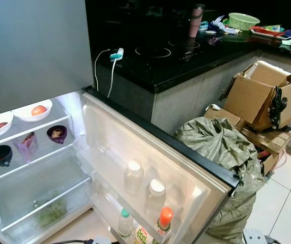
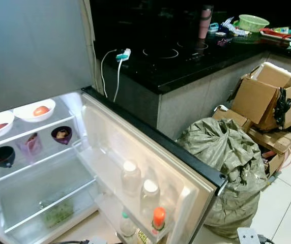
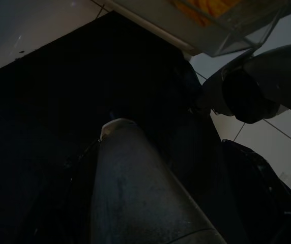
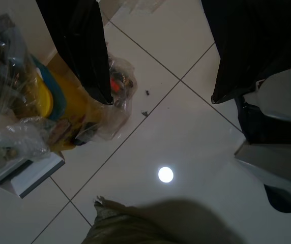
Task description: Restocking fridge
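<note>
The fridge stands open, its lit glass shelf at the lower left and its door swung out toward me. The door rack holds two clear white-capped bottles, an orange-capped bottle and a green-capped one. On the shelves sit two white dishes, one with an orange fruit, plus two dark bowls and a purple cup. My right gripper hangs open over white floor tiles, beside a clear plastic bag of groceries. The left wrist view is very dark, and my left gripper can only dimly be made out there.
A black countertop with a hob and a plugged-in charger runs behind the door. A stuffed green sack and cardboard boxes stand on the tiled floor to the right of the door.
</note>
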Robot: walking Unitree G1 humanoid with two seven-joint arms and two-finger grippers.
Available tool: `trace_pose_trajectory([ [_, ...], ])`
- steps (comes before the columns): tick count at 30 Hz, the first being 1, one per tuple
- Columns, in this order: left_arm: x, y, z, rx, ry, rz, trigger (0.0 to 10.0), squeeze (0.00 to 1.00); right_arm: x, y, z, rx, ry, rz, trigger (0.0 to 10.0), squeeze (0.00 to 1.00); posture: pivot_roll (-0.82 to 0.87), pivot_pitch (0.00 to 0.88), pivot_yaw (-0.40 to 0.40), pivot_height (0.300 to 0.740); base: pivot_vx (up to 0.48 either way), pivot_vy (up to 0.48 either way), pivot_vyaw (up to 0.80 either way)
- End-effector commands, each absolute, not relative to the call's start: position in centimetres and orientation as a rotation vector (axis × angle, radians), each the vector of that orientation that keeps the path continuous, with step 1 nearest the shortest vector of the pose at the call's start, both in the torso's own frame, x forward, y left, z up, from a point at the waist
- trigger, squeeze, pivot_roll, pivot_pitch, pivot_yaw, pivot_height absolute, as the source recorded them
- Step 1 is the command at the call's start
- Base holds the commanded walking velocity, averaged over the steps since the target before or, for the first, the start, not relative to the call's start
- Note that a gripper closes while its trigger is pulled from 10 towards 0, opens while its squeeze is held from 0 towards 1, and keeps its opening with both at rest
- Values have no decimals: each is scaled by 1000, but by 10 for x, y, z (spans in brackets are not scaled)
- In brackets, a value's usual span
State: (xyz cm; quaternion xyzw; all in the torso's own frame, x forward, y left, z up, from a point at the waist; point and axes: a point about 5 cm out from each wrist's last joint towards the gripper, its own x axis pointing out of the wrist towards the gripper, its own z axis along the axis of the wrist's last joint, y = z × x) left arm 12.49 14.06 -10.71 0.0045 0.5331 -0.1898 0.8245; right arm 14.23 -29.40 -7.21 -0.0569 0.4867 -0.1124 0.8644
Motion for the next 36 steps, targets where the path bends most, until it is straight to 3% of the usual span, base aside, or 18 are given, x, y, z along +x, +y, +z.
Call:
trace_pose_trajectory([
  [1, 105, 139, -113, -7, 1212, -403, 10000, 0, 145, -296, -70, -119, 1005, -245, 10000, 0, -87, 1, -64, 740, -352, 0, 0],
  [14, 105, 139, -113, -9, 1212, -400, 10000, 0, 138, -294, -74, -117, 1026, -239, 10000, 0, -88, 1, -64, 740, -346, -265, 0],
  [21, 108, 143, -112, 7, 1190, -386, 10000, 0, 138, -293, -74, -116, 1027, -236, 10000, 0, -89, 0, -64, 740, 0, -37, 0],
  [30, 110, 150, -112, 46, 1191, -369, 10000, 0, 145, -293, -71, -122, 1003, -222, 10000, 0, -89, 0, -64, 740, 0, -362, 0],
  [36, 109, 149, -113, 33, 1193, -364, 10000, 0, 165, -290, -63, -147, 938, -179, 10000, 0, -88, 0, -64, 740, 0, 0, 0],
])
